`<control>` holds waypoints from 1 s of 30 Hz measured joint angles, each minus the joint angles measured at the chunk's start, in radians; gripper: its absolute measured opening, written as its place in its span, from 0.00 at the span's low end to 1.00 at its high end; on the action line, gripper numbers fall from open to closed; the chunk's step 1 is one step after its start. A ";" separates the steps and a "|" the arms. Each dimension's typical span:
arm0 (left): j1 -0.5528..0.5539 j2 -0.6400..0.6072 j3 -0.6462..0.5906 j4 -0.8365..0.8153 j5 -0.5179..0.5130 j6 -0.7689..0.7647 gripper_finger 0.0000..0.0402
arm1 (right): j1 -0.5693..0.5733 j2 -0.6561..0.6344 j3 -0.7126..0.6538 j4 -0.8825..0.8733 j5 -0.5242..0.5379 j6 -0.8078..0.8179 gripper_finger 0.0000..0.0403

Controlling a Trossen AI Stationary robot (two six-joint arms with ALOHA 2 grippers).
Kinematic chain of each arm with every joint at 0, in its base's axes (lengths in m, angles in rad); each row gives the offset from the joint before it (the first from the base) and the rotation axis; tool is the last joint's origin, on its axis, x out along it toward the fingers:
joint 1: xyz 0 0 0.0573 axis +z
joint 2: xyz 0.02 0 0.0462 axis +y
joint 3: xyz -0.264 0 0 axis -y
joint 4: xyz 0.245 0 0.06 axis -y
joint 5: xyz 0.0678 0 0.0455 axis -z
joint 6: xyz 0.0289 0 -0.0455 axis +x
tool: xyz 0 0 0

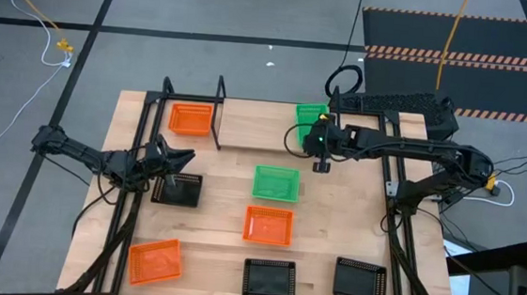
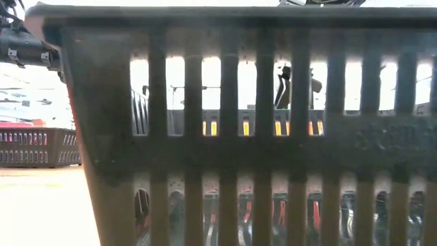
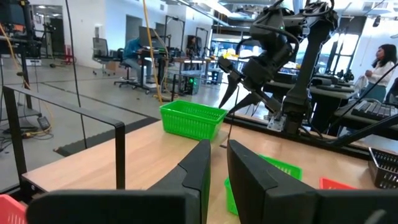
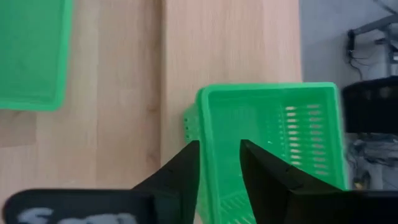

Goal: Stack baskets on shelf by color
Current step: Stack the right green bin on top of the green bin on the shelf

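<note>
You're in a robotics lab: grey taped floor with hazard-striped mat [image 1: 455, 49] at 1 o'clock, loose cables [image 1: 29, 16] at 10 o'clock, and an open hall of workbenches, office chairs [image 3: 99, 50] and seated people [image 3: 379, 62].

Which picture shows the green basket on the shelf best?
The right wrist view: the green basket takes up its lower right part, just beyond the right gripper. The high view shows it small, the left wrist view from the side, the low view not at all.

The green basket [image 4: 273, 137] on the shelf [image 4: 230, 56] is showing glossy slotted plastic. Beneath it, the shelf board is looking like smooth, matt light wood. Beside that basket, the right gripper's fingers [image 4: 180, 171] are appearing matt black.
</note>
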 joint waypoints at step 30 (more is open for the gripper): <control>0.000 0.000 0.000 0.015 -0.070 0.052 0.14 | -0.033 0.121 0.000 0.059 -0.019 0.002 0.15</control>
